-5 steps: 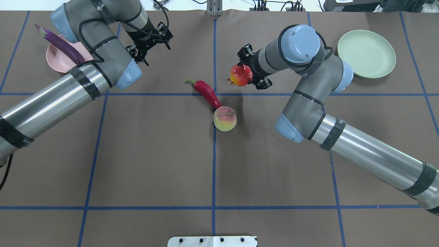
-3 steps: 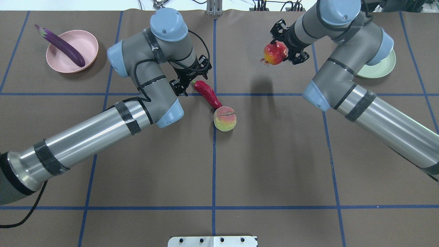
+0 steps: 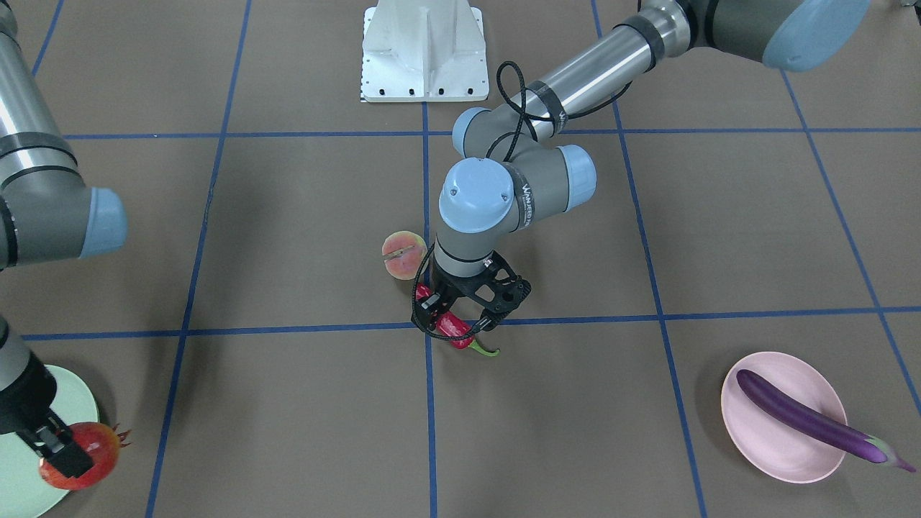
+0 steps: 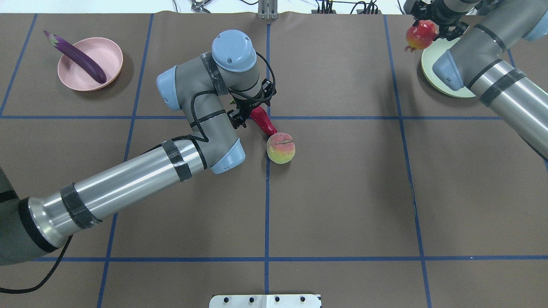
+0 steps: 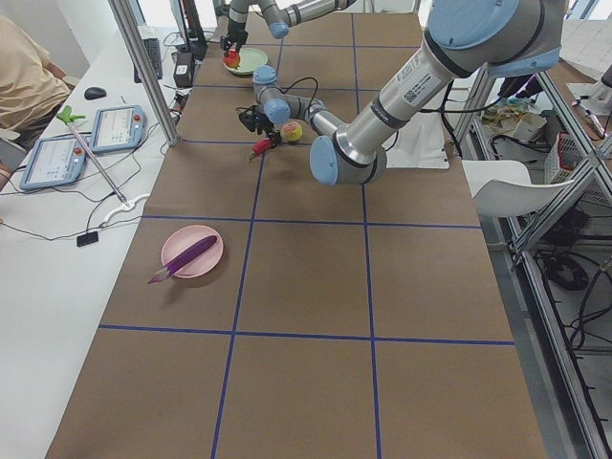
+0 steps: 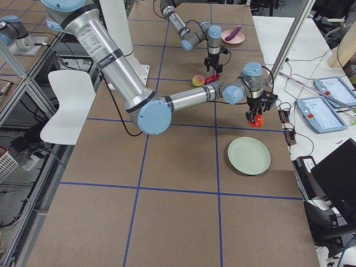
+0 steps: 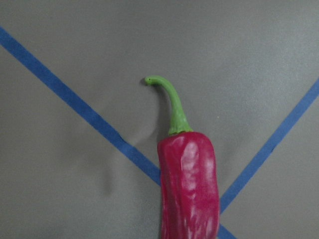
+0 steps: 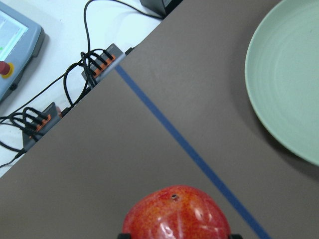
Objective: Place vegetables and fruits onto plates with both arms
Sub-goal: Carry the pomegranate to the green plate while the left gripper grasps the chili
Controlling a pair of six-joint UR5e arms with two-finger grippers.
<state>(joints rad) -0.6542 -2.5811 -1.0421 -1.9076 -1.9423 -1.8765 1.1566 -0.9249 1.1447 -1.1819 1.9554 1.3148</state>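
The red chili pepper (image 3: 453, 326) lies on the brown table, its tip by the peach (image 3: 404, 254). My left gripper (image 3: 462, 316) is open, pointing down, with a finger on either side of the chili; the left wrist view shows the chili (image 7: 189, 189) and its green stem close below. My right gripper (image 3: 63, 452) is shut on the pomegranate-like fruit (image 3: 90, 442) and holds it in the air at the edge of the mint green plate (image 3: 14, 475). The purple eggplant (image 3: 806, 417) lies across the pink plate (image 3: 770, 450).
The white robot base (image 3: 423, 50) stands at the robot's table edge. Blue tape lines grid the brown cover. Cables and connector boxes (image 8: 99, 62) lie beyond the far edge near the mint plate. Tablets (image 5: 96, 134) sit on a side desk.
My left arm swung from near the pink plate to over the chili and came down around it. My right arm carried the pomegranate from the table's middle to the mint plate's edge.
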